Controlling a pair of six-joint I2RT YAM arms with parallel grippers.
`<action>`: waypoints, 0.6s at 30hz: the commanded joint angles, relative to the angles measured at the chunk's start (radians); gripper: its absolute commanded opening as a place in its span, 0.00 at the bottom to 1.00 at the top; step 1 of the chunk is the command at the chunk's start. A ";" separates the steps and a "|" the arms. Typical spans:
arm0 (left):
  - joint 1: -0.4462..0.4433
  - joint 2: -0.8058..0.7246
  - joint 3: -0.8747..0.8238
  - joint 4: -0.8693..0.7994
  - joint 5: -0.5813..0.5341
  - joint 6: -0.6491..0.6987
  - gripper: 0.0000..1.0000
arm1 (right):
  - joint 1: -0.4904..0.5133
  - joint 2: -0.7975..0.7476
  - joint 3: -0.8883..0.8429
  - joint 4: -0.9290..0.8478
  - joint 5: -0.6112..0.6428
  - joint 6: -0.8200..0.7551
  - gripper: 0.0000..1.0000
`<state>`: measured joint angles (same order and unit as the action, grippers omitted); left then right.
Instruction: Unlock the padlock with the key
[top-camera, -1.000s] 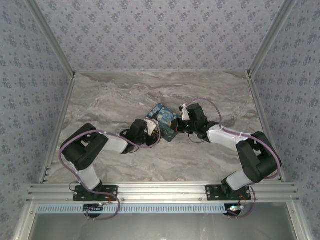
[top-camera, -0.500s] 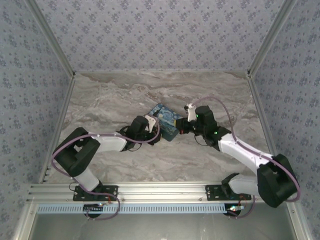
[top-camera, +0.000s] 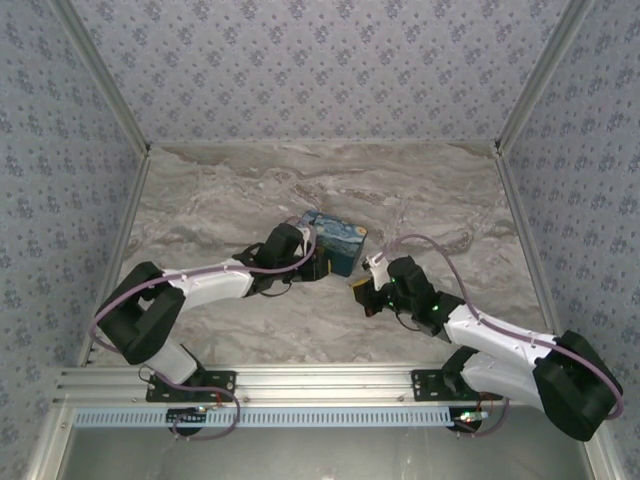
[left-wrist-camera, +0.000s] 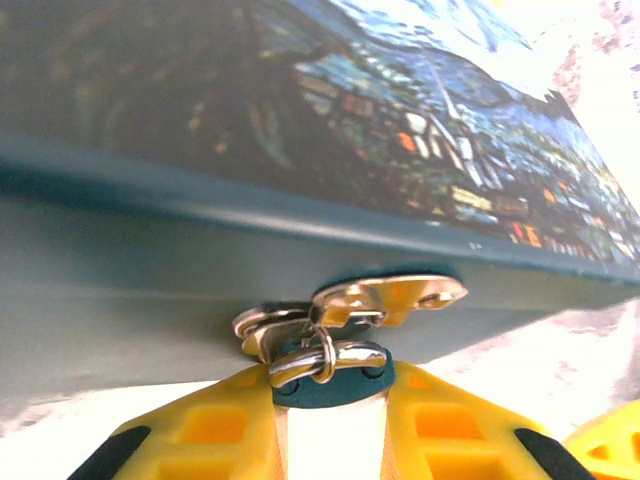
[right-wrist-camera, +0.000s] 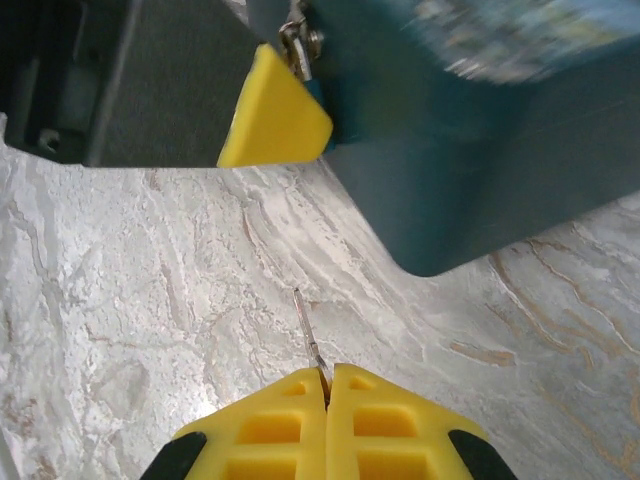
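The padlock (left-wrist-camera: 333, 388), a tiny teal body with a metal shackle, hangs from the brass hasp (left-wrist-camera: 385, 297) on the side of the starry-night box (left-wrist-camera: 330, 150). My left gripper (left-wrist-camera: 333, 425) is shut on the padlock body, its yellow fingers on either side. In the top view the left gripper (top-camera: 313, 266) is at the box's near-left side. My right gripper (right-wrist-camera: 328, 385) is shut on the key (right-wrist-camera: 308, 330), whose thin blade points toward the box (right-wrist-camera: 470, 130). It hovers over the marble, a short way from the box, with the right gripper (top-camera: 360, 291) near the middle.
The marble table (top-camera: 230, 200) is walled on three sides by patterned panels. The box (top-camera: 335, 240) sits mid-table. A yellow finger of the left gripper (right-wrist-camera: 272, 115) shows beside the box in the right wrist view. An aluminium rail (top-camera: 320, 380) runs along the near edge.
The right arm has pulled back from the box toward the near edge with the key. The left gripper has risen beside the box and closed further on the padlock.
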<state>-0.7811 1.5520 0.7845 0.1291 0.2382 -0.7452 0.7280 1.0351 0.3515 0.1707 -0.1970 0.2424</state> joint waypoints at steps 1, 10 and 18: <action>-0.012 -0.036 0.055 -0.009 0.037 -0.092 0.23 | 0.020 0.003 -0.033 0.104 0.062 -0.077 0.00; -0.026 -0.018 0.107 -0.047 0.067 -0.193 0.23 | 0.051 0.033 -0.081 0.213 0.134 -0.162 0.00; -0.030 0.006 0.122 -0.019 0.099 -0.251 0.23 | 0.065 0.067 -0.090 0.274 0.195 -0.195 0.00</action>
<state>-0.8036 1.5562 0.8566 0.0708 0.3035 -0.9714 0.7822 1.0866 0.2771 0.3878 -0.0471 0.0803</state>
